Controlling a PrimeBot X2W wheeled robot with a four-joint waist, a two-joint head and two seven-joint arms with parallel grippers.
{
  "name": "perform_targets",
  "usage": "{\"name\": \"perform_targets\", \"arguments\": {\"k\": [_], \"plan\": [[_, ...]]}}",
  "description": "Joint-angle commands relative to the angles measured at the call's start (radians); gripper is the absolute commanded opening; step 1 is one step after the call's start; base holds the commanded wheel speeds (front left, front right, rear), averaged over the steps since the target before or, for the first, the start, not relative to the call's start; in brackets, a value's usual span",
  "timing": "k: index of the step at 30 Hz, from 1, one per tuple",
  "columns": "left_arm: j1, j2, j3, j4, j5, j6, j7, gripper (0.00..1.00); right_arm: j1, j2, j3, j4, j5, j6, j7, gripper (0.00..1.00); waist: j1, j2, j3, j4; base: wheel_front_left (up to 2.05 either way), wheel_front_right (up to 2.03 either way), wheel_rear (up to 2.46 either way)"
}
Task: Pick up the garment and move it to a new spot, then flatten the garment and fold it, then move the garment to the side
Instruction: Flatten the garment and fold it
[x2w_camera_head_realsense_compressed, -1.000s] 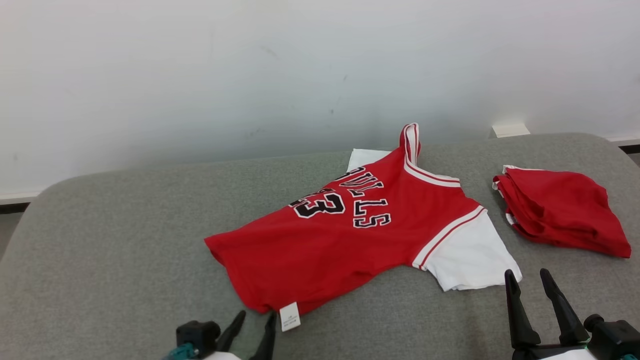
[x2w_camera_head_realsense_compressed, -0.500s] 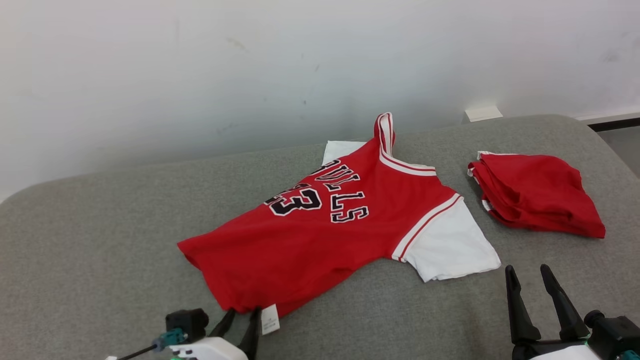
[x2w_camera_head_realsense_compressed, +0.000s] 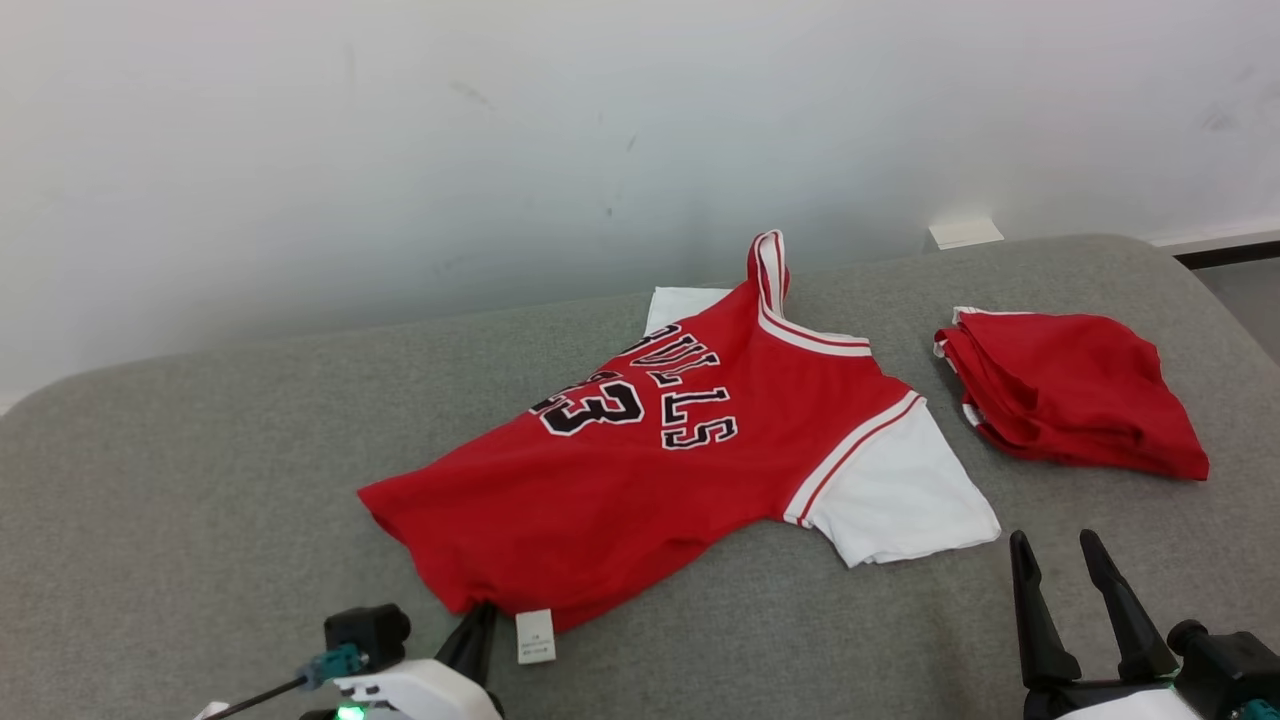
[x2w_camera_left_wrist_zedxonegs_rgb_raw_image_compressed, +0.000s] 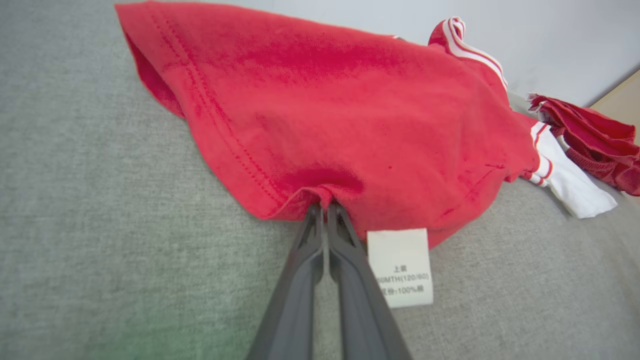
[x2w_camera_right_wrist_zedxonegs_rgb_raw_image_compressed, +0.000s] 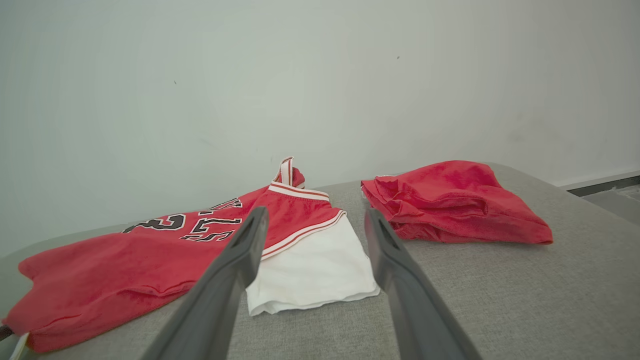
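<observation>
Red jersey (x2w_camera_head_realsense_compressed: 640, 480) hem pinched in closed left hand (x2w_camera_left_wrist_zedxonegs_rgb_raw_image_compressed: 322, 208).

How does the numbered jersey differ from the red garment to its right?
The jersey lies spread out; the red garment is folded into a stack. The jersey shows black lettering and white sleeves; the red garment looks nearly plain. The left gripper pinches the jersey's hem; nothing touches the red garment. Both are red, on the grey cushion.
</observation>
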Motion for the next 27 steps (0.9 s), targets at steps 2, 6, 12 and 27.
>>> {"name": "perform_targets", "arguments": {"k": [2, 6, 12, 27], "plan": [[-0.007, 0.003, -0.003, -0.014, 0.005, -0.005, -0.015, 0.0, -0.003, -0.006, -0.008, 0.003, -0.005, 0.0, -0.003, 1.0, 0.0, -0.0001, -0.006, 0.007, 0.0, 0.0, 0.0], [0.001, 0.013, -0.01, -0.057, 0.021, -0.008, -0.027, 0.0, 0.012, -0.007, -0.021, -0.004, -0.01, 0.0, -0.003, 1.0, 0.0, -0.0001, -0.016, 0.029, 0.0, 0.0, 0.0], [0.041, 0.042, -0.018, -0.157, 0.025, -0.002, -0.025, 0.0, 0.024, -0.008, -0.037, -0.011, -0.011, 0.0, -0.003, 1.0, 0.0, -0.0001, -0.028, 0.076, 0.0, 0.0, 0.0], [0.246, 0.214, 0.039, -0.502, -0.003, 0.097, 0.122, 0.0, 0.043, -0.028, -0.059, -0.01, -0.011, 0.0, -0.003, 1.0, 0.0, -0.0001, -0.035, 0.171, 0.0, 0.0, 0.0]]}}
